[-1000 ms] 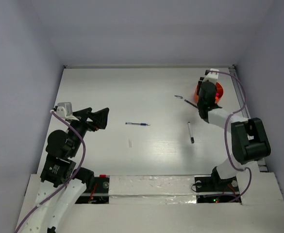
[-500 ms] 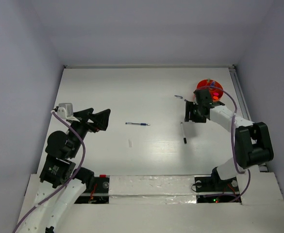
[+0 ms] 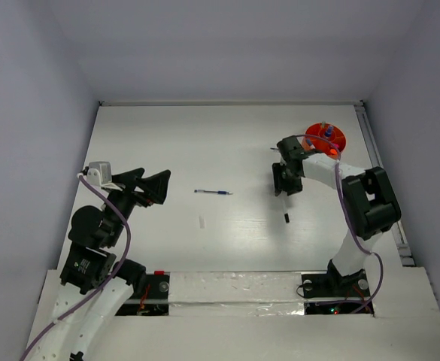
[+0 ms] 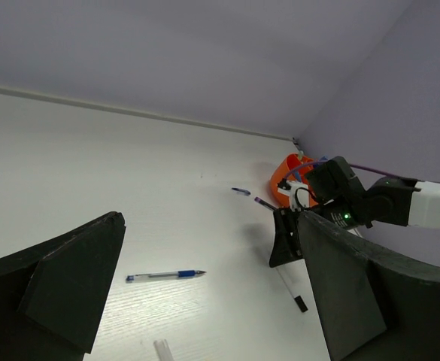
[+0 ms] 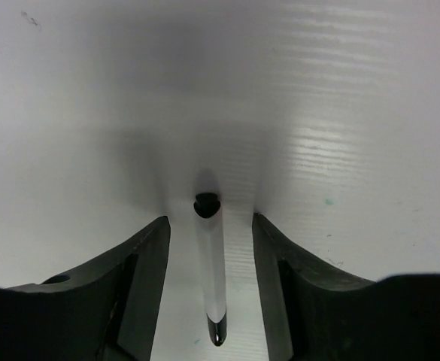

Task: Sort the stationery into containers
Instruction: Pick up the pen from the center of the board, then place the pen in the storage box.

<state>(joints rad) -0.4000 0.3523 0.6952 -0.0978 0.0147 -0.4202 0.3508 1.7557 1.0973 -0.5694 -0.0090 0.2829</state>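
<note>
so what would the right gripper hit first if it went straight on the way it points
Probably the white pen, which lies between the right gripper's open fingers, then the table; the gap is unclear.

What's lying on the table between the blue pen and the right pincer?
Nothing. In the top view the table is bare between the blue pen and the right pincer. The left wrist view agrees.

No writing, label, brand or number could be read on the blue pen [image 3: 213, 192], the orange cup [image 3: 338, 140] or the table [image 3: 167, 143].
</note>
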